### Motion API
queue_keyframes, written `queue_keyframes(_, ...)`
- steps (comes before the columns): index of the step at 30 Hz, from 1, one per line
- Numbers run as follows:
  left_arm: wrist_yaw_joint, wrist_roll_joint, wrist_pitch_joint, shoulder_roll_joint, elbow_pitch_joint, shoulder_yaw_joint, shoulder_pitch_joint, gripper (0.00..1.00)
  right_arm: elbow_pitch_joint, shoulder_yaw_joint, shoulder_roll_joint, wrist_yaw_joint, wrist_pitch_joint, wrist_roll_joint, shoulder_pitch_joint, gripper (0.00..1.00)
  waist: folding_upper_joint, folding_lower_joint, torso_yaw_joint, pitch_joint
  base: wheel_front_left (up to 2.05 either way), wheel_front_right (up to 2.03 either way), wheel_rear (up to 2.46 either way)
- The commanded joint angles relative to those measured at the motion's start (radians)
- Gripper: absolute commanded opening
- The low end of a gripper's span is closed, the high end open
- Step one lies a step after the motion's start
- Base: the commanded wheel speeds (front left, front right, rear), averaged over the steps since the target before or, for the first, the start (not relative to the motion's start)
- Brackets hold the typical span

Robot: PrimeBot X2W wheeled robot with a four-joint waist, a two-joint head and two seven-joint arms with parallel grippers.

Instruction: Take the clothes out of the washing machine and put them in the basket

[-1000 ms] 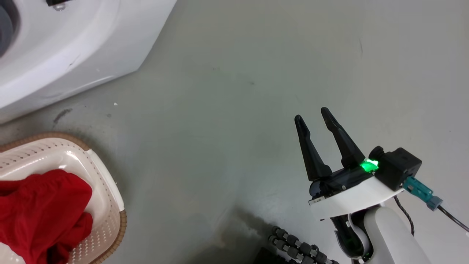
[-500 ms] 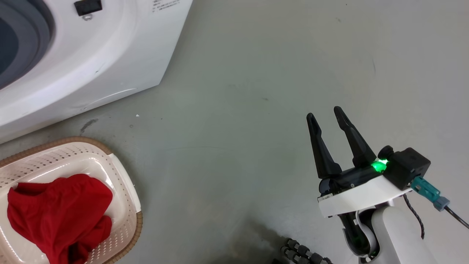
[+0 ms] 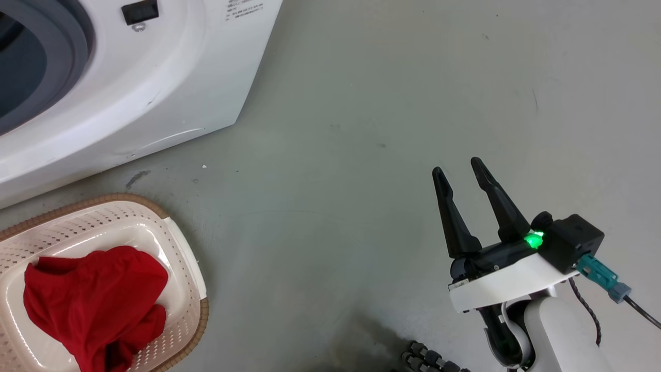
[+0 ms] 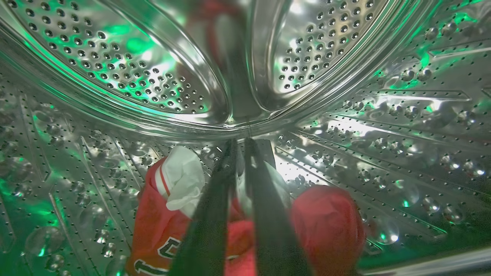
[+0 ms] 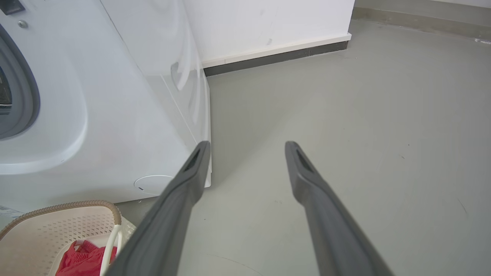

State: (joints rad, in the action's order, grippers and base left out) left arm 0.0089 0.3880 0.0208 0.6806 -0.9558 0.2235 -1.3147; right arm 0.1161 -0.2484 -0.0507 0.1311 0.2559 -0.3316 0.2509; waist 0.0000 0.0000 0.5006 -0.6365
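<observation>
Inside the washing machine's (image 3: 155, 77) steel drum (image 4: 115, 76), my left gripper (image 4: 238, 142) is closed to a thin slit over the clothes. A red jersey (image 4: 157, 226) with white trim and lettering lies under the fingers, and its cloth shows in the slit. A second red bundle (image 4: 330, 226) lies to its right. The cream basket (image 3: 103, 227) stands on the floor in front of the washer with one red garment (image 3: 98, 294) in it. My right gripper (image 3: 456, 166) hovers open and empty over the floor, far right of the basket.
Grey floor (image 3: 335, 181) stretches between the basket and my right arm. In the right wrist view, the washing machine's (image 5: 96, 115) side, a white wall with a dark skirting (image 5: 276, 55) and the basket's (image 5: 57, 230) corner appear beyond my right gripper (image 5: 248, 145).
The head camera has turned, so the washer, its porthole and the basket have slid right and show more fully. The red garment lies still in the basket. My right gripper stays open.
</observation>
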Motion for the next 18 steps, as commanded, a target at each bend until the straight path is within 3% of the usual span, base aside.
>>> queue_keyframes(1,0.001,0.001,0.001,-0.002,-0.001,0.002,0.012,1.0,-0.005,0.001,0.001,-0.001,0.001,0.006,-0.007,1.0,0.0,0.0,0.0,0.001,0.0,0.0,0.0)
queue_keyframes(8,-0.027,0.022,-0.058,-0.009,-0.009,0.011,-0.026,1.0,-0.014,-0.003,0.001,-0.001,-0.008,0.004,-0.018,1.0,0.0,0.0,0.006,-0.005,0.0,0.0,0.0)
queue_keyframes(13,-0.057,0.023,-0.189,-0.001,-0.018,0.036,-0.092,1.0,-0.015,-0.024,0.001,-0.001,-0.006,-0.014,-0.011,1.0,0.0,0.0,0.029,-0.043,0.0,0.0,0.0)
queue_keyframes(18,-0.061,0.022,-0.332,0.01,-0.027,0.056,-0.164,1.0,-0.002,-0.05,0.001,-0.001,-0.001,-0.037,0.004,1.0,0.0,0.0,0.064,-0.088,0.0,0.0,0.0)
